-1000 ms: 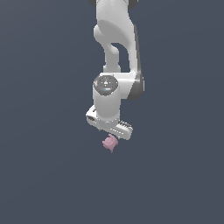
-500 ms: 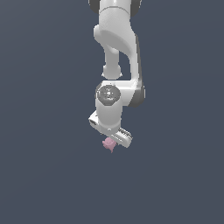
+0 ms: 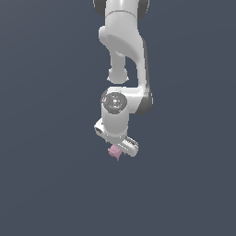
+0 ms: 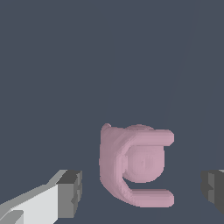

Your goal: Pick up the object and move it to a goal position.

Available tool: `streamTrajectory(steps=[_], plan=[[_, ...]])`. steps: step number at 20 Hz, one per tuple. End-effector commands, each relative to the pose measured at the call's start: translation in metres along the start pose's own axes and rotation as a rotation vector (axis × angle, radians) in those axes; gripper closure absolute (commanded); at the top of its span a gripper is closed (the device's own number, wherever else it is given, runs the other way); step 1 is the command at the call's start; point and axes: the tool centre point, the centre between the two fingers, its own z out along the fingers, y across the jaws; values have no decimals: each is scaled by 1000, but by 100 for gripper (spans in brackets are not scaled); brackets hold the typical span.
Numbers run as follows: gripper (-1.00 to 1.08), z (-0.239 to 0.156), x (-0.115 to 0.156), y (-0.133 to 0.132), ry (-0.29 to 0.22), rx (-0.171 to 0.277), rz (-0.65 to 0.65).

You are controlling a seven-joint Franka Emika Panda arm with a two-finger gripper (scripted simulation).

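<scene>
**End effector lowers around the pink object**

Slate-grey desk fills both views, flat and unmarked. In the exterior view the Panda arm hangs down from twelve o'clock, and its end effector sits lower than it did a second ago: the wrist has sunk steadily toward the surface while the pink object has stayed at the same spot, now peeking out at the six o'clock edge of the hand.

From the wrist view the pink object, a rounded lump with stubby arms, lies between the two fingertips, with clear gaps on both sides. The end effector is spread wide and grips nothing yet.

By my reading the descent is nearly finished; what remains is closing on the object, lifting it, then carrying it to the goal, which no view shows.
</scene>
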Motion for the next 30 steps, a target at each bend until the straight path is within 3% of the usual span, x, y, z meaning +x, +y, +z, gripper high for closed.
streamTrajectory(steps=[1, 13, 14, 30], plan=[[-92, 9, 0, 0, -1, -1, 1], [-92, 45, 0, 0, -1, -1, 4], [108, 45, 0, 0, -1, -1, 4], [108, 34, 0, 0, -1, -1, 4]])
